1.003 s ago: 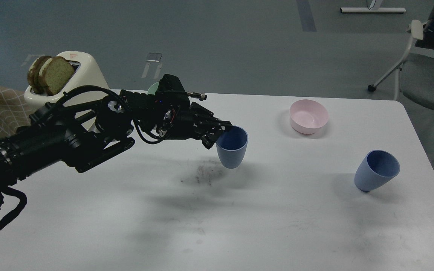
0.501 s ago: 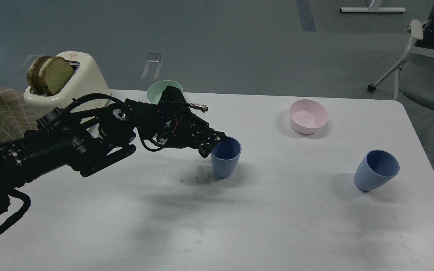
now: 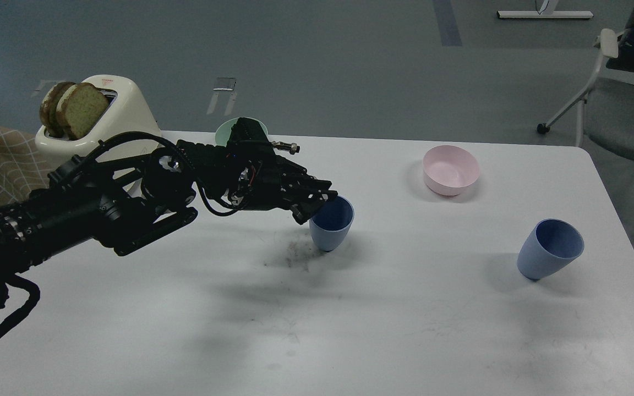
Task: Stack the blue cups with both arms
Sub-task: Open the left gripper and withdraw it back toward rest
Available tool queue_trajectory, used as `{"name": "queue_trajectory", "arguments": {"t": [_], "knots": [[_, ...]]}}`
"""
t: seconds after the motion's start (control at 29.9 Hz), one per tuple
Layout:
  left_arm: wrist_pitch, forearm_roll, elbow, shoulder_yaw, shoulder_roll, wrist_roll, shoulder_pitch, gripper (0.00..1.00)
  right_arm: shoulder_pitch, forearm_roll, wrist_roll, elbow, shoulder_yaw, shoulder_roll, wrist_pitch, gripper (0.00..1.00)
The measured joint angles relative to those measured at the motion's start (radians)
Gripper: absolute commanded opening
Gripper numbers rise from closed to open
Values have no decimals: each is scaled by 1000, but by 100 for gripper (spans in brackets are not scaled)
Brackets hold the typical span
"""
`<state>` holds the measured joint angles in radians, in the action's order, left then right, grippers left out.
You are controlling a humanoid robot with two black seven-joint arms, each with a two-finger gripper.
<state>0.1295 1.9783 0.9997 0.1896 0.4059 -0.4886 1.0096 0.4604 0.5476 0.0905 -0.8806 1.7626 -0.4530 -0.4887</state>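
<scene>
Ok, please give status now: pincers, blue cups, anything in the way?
Left pincer opening at near cup rim. Right pincer not in view. Far cup stands alone, right side. Table bare between cups; pink bowl behind.

Even, cool overhead light, soft diffuse shadows on the white table (image 3: 432,330), sharp focus throughout
</scene>
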Motion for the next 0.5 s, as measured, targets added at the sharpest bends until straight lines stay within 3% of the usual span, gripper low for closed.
{"name": "queue_trajectory", "arguments": {"t": [0.17,0.3,0.5], "knots": [[-3,-84,2,27,32,0,2,83,-11,0,0,0,0,-23,0,100],[-6,-227,2,90,61,0,2,97,-17,0,0,-5,-8,-45,0,100],[-9,-583,-27,215,125,0,-9,98,-21,71,-1,-57,-44,-119,0,100]]}}
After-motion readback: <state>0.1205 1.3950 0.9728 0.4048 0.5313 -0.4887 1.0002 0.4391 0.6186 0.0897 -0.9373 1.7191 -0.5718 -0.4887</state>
